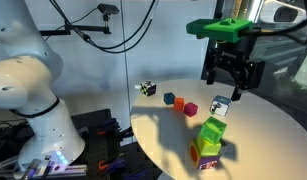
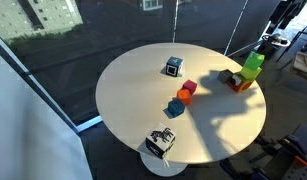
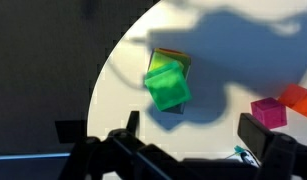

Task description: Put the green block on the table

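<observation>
White and round, the surface (image 1: 158, 128) in an exterior view carries a black-and-white cube (image 1: 146, 88) well left of the multicoloured cube (image 1: 204, 153), with small blocks (image 1: 180, 103) between them. On top of the multicoloured cube sits the green block (image 1: 212, 130), skewed and not touching the surface. Above that cube, slightly right, hangs the tool (image 1: 233, 84), its fingers spread wide and holding nothing. The step in hand looks like the approach to the grasp. Next, the tool likely needs to descend, line up with the skewed block, close on it alone, and lift it without toppling the cube beneath.
</observation>
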`<act>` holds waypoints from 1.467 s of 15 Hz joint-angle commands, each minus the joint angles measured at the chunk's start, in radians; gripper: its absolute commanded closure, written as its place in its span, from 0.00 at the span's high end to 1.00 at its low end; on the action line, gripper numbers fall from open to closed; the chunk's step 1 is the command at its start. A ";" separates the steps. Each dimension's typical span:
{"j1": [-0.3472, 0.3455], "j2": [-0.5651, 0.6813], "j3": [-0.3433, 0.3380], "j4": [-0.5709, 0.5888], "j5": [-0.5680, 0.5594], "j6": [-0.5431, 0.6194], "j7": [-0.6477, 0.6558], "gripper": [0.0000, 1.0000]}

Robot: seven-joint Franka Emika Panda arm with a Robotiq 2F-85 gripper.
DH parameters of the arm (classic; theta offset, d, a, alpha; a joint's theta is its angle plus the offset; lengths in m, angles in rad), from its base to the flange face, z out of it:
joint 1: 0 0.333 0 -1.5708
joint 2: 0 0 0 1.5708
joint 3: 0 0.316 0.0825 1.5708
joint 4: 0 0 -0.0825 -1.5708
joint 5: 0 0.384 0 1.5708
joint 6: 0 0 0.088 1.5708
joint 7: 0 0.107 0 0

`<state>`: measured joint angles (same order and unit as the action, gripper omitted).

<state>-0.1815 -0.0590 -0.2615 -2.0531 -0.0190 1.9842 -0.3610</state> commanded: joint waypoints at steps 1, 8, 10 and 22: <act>-0.020 0.036 0.004 -0.013 -0.004 0.057 -0.027 1.00; -0.038 0.100 0.009 -0.051 0.005 0.151 -0.089 1.00; -0.043 0.114 0.010 -0.058 0.010 0.161 -0.107 1.00; -0.071 0.149 0.013 -0.078 0.022 0.167 -0.209 1.00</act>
<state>-0.2307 0.0866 -0.2613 -2.1258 -0.0161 2.1345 -0.5245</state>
